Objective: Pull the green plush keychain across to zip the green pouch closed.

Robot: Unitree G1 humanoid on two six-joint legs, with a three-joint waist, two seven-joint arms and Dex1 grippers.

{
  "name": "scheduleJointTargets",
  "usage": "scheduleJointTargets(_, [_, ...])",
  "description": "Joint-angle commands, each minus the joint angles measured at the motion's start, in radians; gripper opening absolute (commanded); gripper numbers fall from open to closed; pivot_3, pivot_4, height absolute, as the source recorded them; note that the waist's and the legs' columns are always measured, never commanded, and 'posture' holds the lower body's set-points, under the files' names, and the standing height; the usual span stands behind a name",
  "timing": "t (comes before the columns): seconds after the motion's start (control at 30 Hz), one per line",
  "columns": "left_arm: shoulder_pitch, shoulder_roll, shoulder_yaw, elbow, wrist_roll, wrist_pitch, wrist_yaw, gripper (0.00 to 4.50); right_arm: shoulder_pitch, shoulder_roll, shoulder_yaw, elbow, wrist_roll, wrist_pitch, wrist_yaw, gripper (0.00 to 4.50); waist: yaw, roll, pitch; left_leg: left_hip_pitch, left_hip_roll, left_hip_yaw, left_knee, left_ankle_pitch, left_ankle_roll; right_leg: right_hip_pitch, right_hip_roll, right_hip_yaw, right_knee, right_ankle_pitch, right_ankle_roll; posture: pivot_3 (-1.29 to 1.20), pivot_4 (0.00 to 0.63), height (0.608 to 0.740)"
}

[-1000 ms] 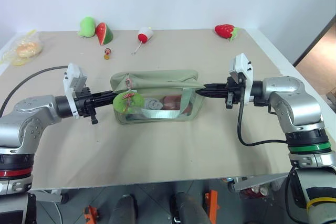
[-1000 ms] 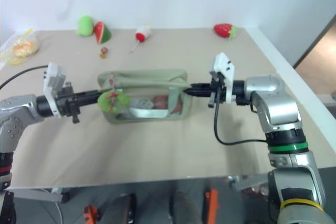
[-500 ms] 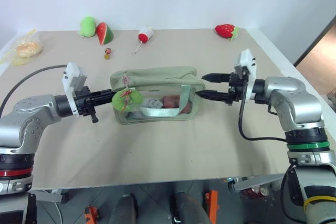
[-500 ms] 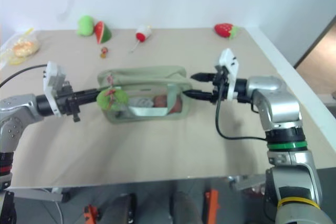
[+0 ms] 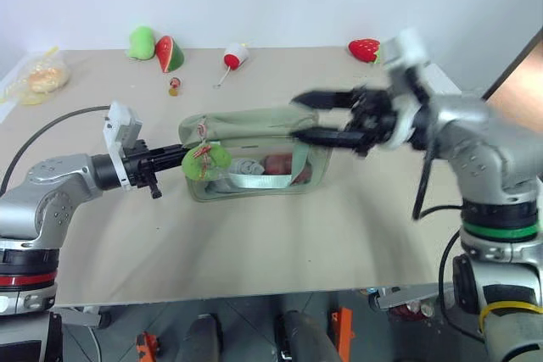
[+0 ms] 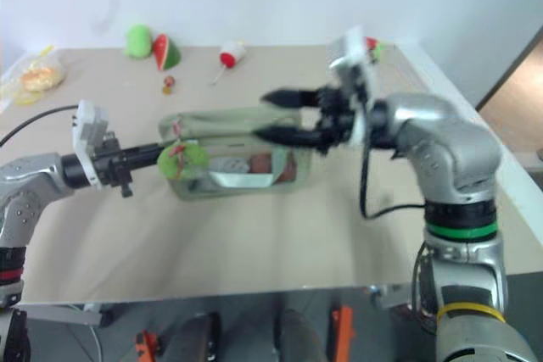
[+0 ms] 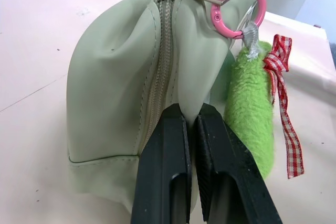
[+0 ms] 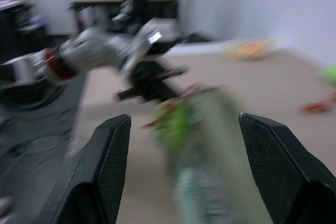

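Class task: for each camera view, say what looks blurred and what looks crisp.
Left eye view: right gripper smeared; left gripper and pouch crisp. Left wrist view: zipper, keychain sharp. Right wrist view: pouch, keychain blurred.

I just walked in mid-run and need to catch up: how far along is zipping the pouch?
Not started, it seems: the small lime-green plush keychain hangs from the zipper pull at the left end of the pale sage-green fabric pouch. In hand: the left claw is shut on that end's fabric, bracing it; the right claw is open over the pouch. Still to do: grasp the keychain and pull it across.
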State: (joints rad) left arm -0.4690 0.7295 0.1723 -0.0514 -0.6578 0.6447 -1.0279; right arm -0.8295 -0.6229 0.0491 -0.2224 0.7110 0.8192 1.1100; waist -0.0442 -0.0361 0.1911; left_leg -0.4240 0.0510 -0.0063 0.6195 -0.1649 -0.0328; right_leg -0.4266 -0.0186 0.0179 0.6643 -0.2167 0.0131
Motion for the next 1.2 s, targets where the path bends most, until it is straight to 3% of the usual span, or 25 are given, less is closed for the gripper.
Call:
scheduleJointTargets(0.03, [-0.010, -0.004, -0.001, -0.023, 0.002, -0.012, 0.006, 0.00, -0.002, 0.016, 0.067, -0.056, -0.015, 0.017, -0.019, 3.38, 0.000, 0.000, 0.000, 0.000, 0.000, 0.000, 0.000, 0.000, 0.000, 0.000, 0.000, 0.000, 0.000, 0.000, 0.000, 0.00, 0.150, 0.740])
scheduleJointTargets(0.33, [-0.016, -0.025, -0.014, -0.021, 0.009, -0.025, 0.011, 0.00, -0.084, 0.127, 0.248, 0.085, -0.183, -0.068, -0.038, 3.38, 0.001, 0.000, 0.000, 0.000, 0.000, 0.000, 0.001, 0.000, 0.000, 0.000, 0.000, 0.000, 0.000, 0.000, -0.002, 0.00, 0.150, 0.740])
scheduleJointTargets(1.0, [0.008, -0.040, -0.007, -0.058, 0.003, -0.020, 0.028, 0.00, -0.157, 0.230, 0.248, 0.255, -0.311, -0.167, -0.016, 3.38, 0.011, 0.000, 0.000, -0.001, 0.000, 0.000, 0.001, 0.000, 0.000, 0.000, 0.000, 0.000, 0.000, 0.001, 0.000, 0.00, 0.150, 0.740])
scheduleJointTargets(1.2, [0.015, -0.040, -0.003, -0.065, 0.000, -0.018, 0.036, 0.00, -0.169, 0.254, 0.244, 0.295, -0.328, -0.178, -0.018, 1.52, 0.012, 0.000, 0.000, -0.001, 0.000, 0.000, 0.001, 0.000, 0.000, 0.000, 0.000, 0.000, 0.000, 0.001, 0.000, 0.00, 0.150, 0.740])
